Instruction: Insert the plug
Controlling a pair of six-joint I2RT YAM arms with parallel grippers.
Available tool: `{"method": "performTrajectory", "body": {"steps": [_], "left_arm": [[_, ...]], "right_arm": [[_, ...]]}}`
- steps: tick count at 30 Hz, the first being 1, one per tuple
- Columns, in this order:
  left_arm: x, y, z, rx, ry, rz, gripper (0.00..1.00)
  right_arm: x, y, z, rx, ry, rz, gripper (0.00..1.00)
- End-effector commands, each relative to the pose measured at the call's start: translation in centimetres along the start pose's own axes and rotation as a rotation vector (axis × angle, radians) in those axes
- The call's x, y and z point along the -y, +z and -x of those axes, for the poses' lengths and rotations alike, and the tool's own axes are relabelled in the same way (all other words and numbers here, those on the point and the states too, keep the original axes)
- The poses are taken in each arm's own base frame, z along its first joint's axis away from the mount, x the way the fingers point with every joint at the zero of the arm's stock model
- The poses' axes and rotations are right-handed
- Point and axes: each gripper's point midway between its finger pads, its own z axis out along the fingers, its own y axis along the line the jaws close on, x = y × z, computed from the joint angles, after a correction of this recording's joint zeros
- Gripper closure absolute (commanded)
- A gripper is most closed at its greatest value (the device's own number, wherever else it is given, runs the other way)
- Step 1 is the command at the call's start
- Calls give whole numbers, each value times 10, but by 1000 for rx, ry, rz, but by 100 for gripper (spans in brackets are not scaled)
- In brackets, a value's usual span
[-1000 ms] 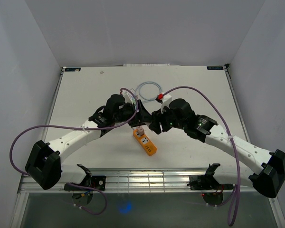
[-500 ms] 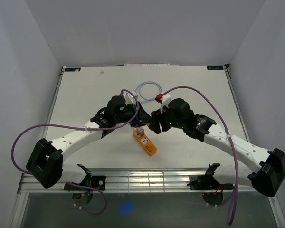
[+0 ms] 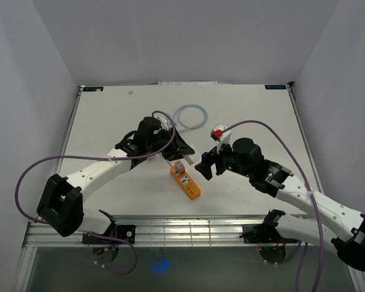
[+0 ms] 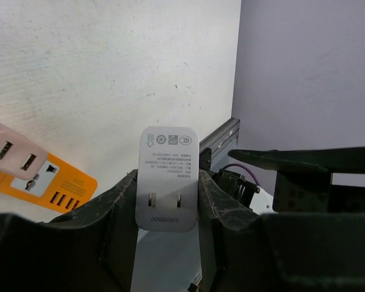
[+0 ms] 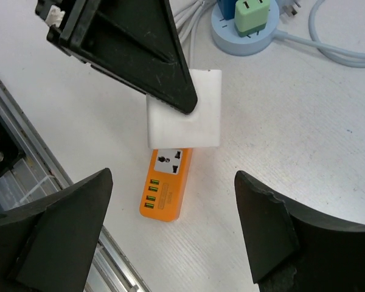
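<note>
left gripper [image 3: 180,149] is clamped on the white plug [image 4: 167,178], one black finger [image 4: 117,210] pressed to each side of it. in the left wrist view the labelled face with its two metal prongs looks straight back at the camera, so the prongs are in no socket. the orange power strip [image 3: 186,182] lies flat on the white table [image 3: 109,115], its pale end pointing at the left gripper. from the right wrist view the plug hangs just over that far end of the strip and hides it. the right gripper [image 3: 205,165] hovers just beside the strip, its fingers [image 5: 58,228] spread wide and holding nothing. further back sits a round blue hub [image 5: 231,33] with a green adapter [image 5: 250,13] in it, and a light blue cable [image 3: 191,115] loops nearby.
</note>
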Motion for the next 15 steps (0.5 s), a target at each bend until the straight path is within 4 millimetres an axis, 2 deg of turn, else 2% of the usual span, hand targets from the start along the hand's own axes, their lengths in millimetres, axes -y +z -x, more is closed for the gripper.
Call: {"method": "performTrajectory", "body": {"steps": [1, 2, 3, 4, 6, 7, 8, 15], "left_arm": [[15, -9, 16, 38, -15, 7, 100], [13, -8, 18, 42, -47, 31, 100], [23, -10, 27, 56, -55, 39, 100], [6, -5, 23, 19, -97, 124, 100], [6, -4, 27, 3, -101, 171, 100], [11, -7, 31, -3, -105, 191, 100], [7, -4, 32, -10, -113, 213, 100], [11, 1, 16, -120, -259, 190, 100]], "right_arm": [[1, -3, 15, 94, -81, 2, 14], [2, -3, 14, 91, -110, 1, 16], [3, -3, 14, 92, -122, 0, 17], [3, -2, 15, 100, -133, -1, 17], [2, -2, 14, 113, -159, 5, 18], [1, -2, 20, 140, -170, 7, 19], [0, -1, 21, 148, -176, 11, 20], [1, 4, 39, 198, -326, -29, 24]]}}
